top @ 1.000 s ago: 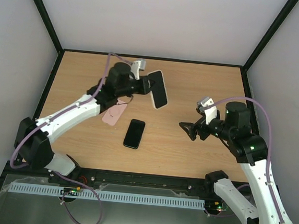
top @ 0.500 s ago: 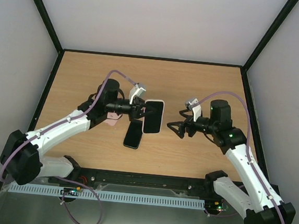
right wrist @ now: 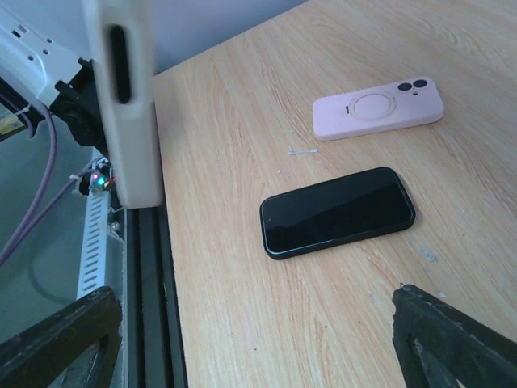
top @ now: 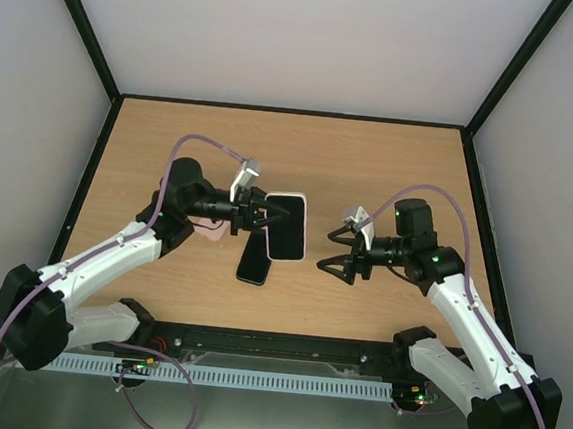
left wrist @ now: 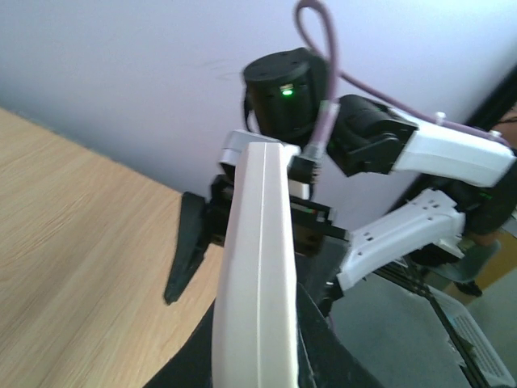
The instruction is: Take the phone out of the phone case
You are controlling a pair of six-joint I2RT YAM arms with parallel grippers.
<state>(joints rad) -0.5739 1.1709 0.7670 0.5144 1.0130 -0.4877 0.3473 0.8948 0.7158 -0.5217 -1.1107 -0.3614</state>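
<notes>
My left gripper (top: pixel 264 216) is shut on one end of a white phone case (top: pixel 287 227) and holds it above the table. The phone's black screen faces up inside the case. In the left wrist view the case's white edge (left wrist: pixel 258 275) runs straight out from the jaws. My right gripper (top: pixel 331 254) stands open just right of the case and does not touch it. The right wrist view has the case (right wrist: pixel 125 105) at the upper left, ahead of the open fingers (right wrist: pixel 60 339).
A bare black phone (top: pixel 251 263) lies on the table partly under the held case, also seen as the black phone (right wrist: pixel 338 212) in the right wrist view. A phone in a pink case (right wrist: pixel 378 107) lies beyond it. The table's black front rail (top: pixel 285 345) runs below.
The left arm has carried the cased phone from the back toward the table's middle and turned it flatter. The right arm has moved left toward it, its jaws a little narrower.
</notes>
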